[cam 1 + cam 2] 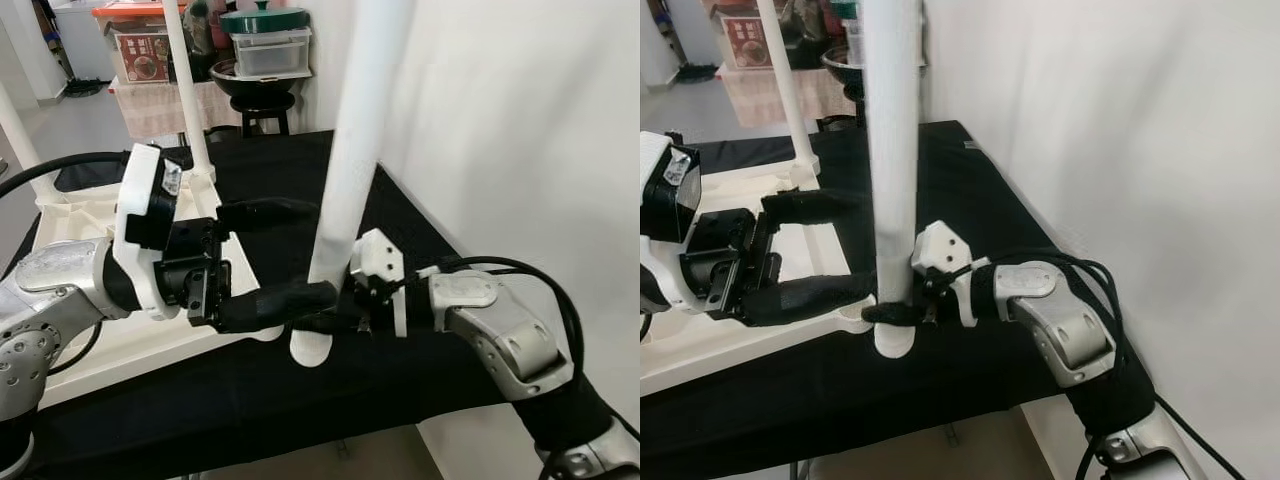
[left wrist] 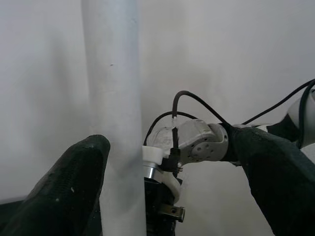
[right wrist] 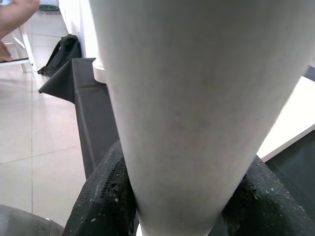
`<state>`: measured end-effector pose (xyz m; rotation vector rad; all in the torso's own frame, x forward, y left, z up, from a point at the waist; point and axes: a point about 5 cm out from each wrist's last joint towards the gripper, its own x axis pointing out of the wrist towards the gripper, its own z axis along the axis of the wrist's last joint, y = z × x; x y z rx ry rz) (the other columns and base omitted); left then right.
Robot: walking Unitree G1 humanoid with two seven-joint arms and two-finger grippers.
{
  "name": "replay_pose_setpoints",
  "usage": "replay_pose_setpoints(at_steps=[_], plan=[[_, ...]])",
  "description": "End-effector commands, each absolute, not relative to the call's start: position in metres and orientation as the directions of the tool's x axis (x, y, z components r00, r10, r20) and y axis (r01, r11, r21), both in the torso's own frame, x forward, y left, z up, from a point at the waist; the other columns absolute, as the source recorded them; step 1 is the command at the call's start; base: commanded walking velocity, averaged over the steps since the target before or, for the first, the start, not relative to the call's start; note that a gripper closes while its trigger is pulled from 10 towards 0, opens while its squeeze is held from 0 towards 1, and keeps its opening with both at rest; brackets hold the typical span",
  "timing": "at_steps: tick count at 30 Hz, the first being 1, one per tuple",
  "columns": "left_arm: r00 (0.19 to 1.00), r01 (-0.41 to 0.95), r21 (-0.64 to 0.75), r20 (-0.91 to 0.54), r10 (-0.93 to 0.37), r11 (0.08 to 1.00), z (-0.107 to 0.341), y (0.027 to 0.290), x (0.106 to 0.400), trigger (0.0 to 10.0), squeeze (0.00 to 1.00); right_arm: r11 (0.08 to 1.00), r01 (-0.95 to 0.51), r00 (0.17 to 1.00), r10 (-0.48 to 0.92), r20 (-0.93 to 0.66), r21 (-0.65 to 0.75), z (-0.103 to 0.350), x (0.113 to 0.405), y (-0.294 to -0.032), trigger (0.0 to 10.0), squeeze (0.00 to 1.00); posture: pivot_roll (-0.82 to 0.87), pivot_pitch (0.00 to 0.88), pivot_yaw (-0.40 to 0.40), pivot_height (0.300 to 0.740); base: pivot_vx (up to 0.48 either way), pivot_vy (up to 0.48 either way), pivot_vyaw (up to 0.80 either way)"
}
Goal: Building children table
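Black cloth covered the work surface by a plain white wall, with the upside-down white tabletop lying on it. Two legs stood up from it that I could count: a far leg and a left leg. Right gripper was clamped tight round a loose leg's base. Left gripper had its fingers spread wide beside that leg, gripping nothing.

Home, prob a kitchen/dining corner. Stacked food containers w/ a green pot lid on a black pan on a black stool, cloth-covered side table beside it. Tiled floor, plain white walls
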<state>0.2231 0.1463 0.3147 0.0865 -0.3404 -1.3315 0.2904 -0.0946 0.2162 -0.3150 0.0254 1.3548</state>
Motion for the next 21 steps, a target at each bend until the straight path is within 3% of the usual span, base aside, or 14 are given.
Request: replay_pose_setpoints(at_steps=[1,9,17,18,19,20,21], plan=[[0.21,0.932,0.257,0.195,-0.958,0.256,0.316,0.146,0.225,10.0,0.0,0.159,-0.961,0.205,0.96,-0.192,-0.227,0.22,0.29,-0.091,0.0,0.0,-0.01,0.0,-0.017,0.74,0.0,0.0,0.0],[0.266,0.904,0.26,0.278,-0.923,0.339,0.324,0.138,0.24,10.0,0.0,0.051,-0.961,0.128,0.953,-0.275,-0.271,0.212,0.278,-0.08,0.0,0.0,-0.01,0.0,-0.015,0.74,0.0,0.0,0.0],[0.21,0.928,0.239,0.301,-0.93,0.287,0.325,0.121,0.247,10.0,0.0,0.001,-0.957,0.098,0.941,-0.323,-0.288,0.205,0.273,-0.07,0.0,0.0,-0.01,0.0,-0.014,0.74,0.0,0.0,0.0],[0.202,0.931,0.235,0.303,-0.931,0.279,0.326,0.12,0.249,1.7,0.0,0.004,-0.957,0.102,0.941,-0.323,-0.291,0.205,0.274,-0.069,0.0,0.0,-0.01,0.0,-0.014,0.74,0.0,0.0,0.0],[0.202,0.931,0.235,0.303,-0.931,0.279,0.326,0.12,0.249,1.7,0.0,0.004,-0.957,0.102,0.941,-0.323,-0.291,0.205,0.274,-0.069,0.0,0.0,-0.01,0.0,-0.014,0.74,0.0,0.0,0.0],[0.195,0.934,0.231,0.305,-0.932,0.271,0.326,0.118,0.249,0.0,0.0,0.008,-0.956,0.107,0.94,-0.323,-0.294,0.205,0.275,-0.068,0.0,0.0,-0.01,0.0,-0.014,0.74,0.0,0.0,0.0],[0.191,0.936,0.229,0.306,-0.933,0.267,0.326,0.117,0.25,0.0,0.0,0.018,-0.954,0.119,0.939,-0.323,-0.301,0.205,0.276,-0.067,0.0,0.0,-0.01,0.0,-0.013,0.74,0.0,0.0,0.0]])
